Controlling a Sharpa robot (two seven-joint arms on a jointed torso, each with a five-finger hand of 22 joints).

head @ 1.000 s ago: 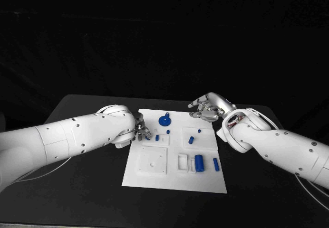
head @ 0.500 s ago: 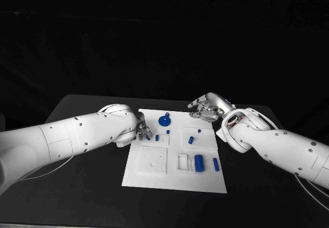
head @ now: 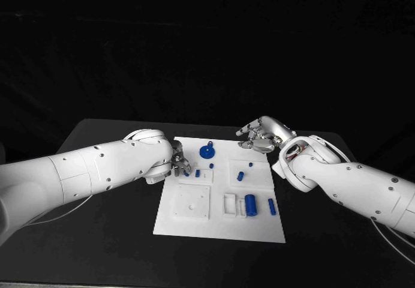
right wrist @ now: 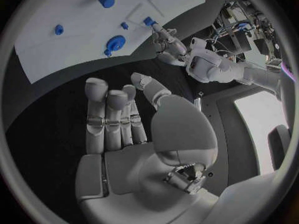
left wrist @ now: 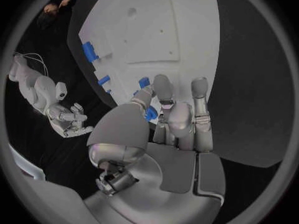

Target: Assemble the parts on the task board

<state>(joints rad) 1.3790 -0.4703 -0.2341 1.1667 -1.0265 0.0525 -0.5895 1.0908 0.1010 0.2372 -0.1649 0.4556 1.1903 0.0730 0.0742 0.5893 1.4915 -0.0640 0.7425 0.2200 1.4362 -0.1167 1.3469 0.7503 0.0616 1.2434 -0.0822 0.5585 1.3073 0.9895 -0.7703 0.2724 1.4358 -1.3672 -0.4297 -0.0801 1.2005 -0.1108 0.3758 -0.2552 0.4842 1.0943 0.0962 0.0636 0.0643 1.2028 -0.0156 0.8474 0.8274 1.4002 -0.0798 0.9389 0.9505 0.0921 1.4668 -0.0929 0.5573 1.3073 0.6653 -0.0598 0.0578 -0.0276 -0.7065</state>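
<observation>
The white task board (head: 199, 225) lies in the middle of the black table. My left hand (head: 178, 164) hovers at its left edge and pinches a small blue part (left wrist: 149, 115) between thumb and finger; the right wrist view shows that part (right wrist: 148, 21) at the fingertips. A blue peg (head: 198, 174) stands on the board just beside that hand. My right hand (head: 262, 138) hangs over the table by the board's far right corner, fingers straight, thumb apart, holding nothing (right wrist: 118, 119). A blue gear (head: 208, 152) sits at the board's far end.
A large blue cylinder (head: 250, 205) and a blue bar (head: 272, 207) lie in the board's near right part. Small blue pieces (head: 241, 176) stand in the middle right. A square white recess (head: 194, 201) lies near left. Black table (head: 104, 234) surrounds the board.
My left arm has stayed at the board's left edge, still holding the part. The right hand has stayed in place.
</observation>
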